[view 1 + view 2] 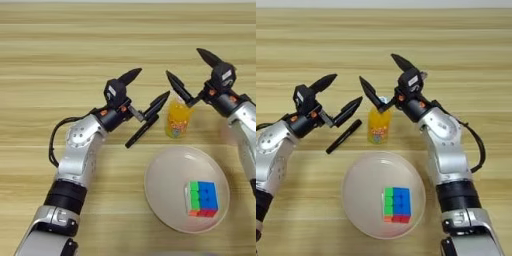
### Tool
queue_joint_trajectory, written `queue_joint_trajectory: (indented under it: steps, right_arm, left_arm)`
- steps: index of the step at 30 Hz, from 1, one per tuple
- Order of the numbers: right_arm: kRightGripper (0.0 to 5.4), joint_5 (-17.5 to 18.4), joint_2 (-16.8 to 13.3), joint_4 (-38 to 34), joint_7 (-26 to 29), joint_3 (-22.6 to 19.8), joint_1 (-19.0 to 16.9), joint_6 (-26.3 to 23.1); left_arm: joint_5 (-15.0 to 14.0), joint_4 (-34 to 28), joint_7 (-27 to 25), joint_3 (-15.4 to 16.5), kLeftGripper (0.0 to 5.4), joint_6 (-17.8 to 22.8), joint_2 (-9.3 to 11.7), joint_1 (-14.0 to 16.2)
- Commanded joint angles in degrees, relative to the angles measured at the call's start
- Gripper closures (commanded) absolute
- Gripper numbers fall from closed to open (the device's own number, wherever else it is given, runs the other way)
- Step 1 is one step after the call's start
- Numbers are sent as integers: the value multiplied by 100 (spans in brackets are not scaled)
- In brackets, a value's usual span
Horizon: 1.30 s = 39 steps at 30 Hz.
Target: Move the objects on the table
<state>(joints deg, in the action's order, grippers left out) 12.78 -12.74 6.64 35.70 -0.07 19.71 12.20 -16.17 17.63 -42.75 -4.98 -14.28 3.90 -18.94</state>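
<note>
1. Left gripper (145, 90) sits left of centre over the table (50, 50), its two black fingers spread wide apart and holding nothing. The lower finger's tip is right above the upper end of the pen; they don't touch.
2. Black pen (344, 136) lies flat on the wood, slanted, its upper end toward the bottle.
3. Orange-juice bottle (379, 126) stands upright just right of the pen, behind the plate's far rim.
4. Right gripper (382, 71) is above the bottle, fingers wide apart. The lower finger points forward, well above the cap area; the cap itself is hidden.
5. Beige plate (358, 190) rests near the front edge of the table, right of centre.
6. Puzzle cube (396, 204) sits on the plate, in its right half.
</note>
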Motion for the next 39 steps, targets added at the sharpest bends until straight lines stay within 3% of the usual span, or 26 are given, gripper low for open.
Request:
queue_joint_trajectory:
  steps: [1, 11, 18, 22, 29, 39]
  right_arm:
    - [2, 292, -305, -426, 272, -114, -183, -174]
    - [2, 979, -1122, -963, 1409, -260, -744, -267]
    - [2, 1432, -1611, -862, 2422, -183, -874, -577]
    - [2, 1410, -1825, -819, 2994, 2, -976, -660]
    - [2, 918, -2139, -602, 3446, 344, -1120, -541]
    - [2, 730, -2594, -548, 3985, 575, -1330, -668]
  left_arm:
    - [6, -16, 46, 10, 0, -15, -14, 12]
    - [-8, -231, 109, 82, 0, -1, 90, 222]
    - [-19, -170, 149, 206, 0, -9, 171, 250]
    - [-60, -196, 143, 234, 0, 34, 168, 295]
    - [-46, -151, 178, 305, 0, 18, 190, 329]
    - [-8, -90, 223, 315, 0, -15, 149, 294]
